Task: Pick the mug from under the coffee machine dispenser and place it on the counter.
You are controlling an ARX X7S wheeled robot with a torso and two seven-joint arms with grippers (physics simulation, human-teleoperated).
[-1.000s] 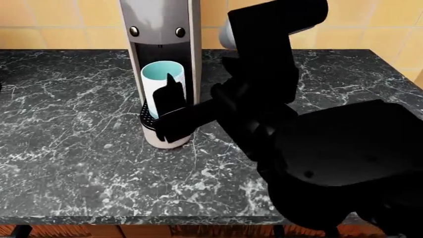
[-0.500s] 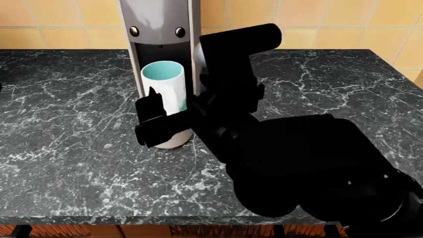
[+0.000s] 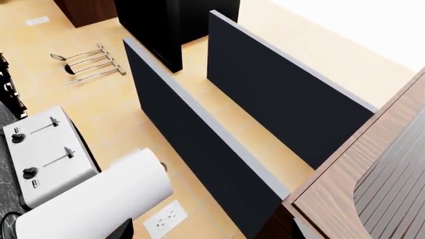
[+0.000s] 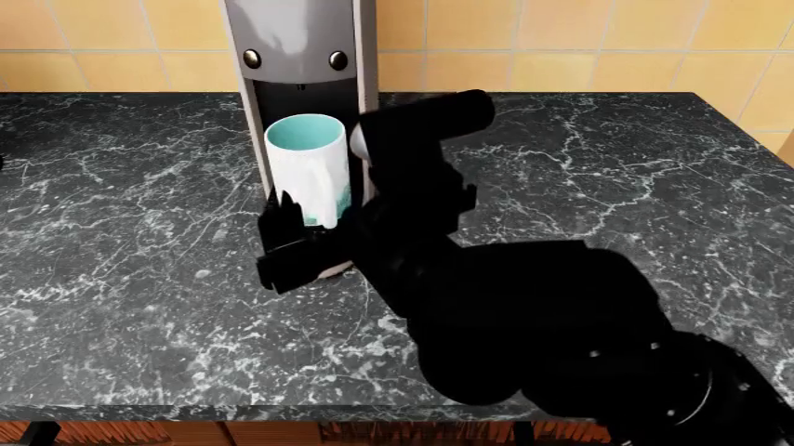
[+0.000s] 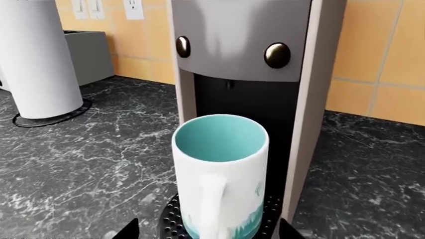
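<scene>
On drip tray [image 5: 174, 219]: one mug [image 5: 220, 177] (two buttons above).

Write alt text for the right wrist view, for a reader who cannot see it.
A tall white mug with a pale teal inside stands on the round black drip tray of a slim grey coffee machine, its handle facing the camera. Two round buttons sit above the dark recess; black marble-like counter spreads around, with a white roll standing off to one side.

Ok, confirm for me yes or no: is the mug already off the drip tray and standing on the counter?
No, the mug stands on the perforated drip tray under the coffee machine dispenser.
</scene>
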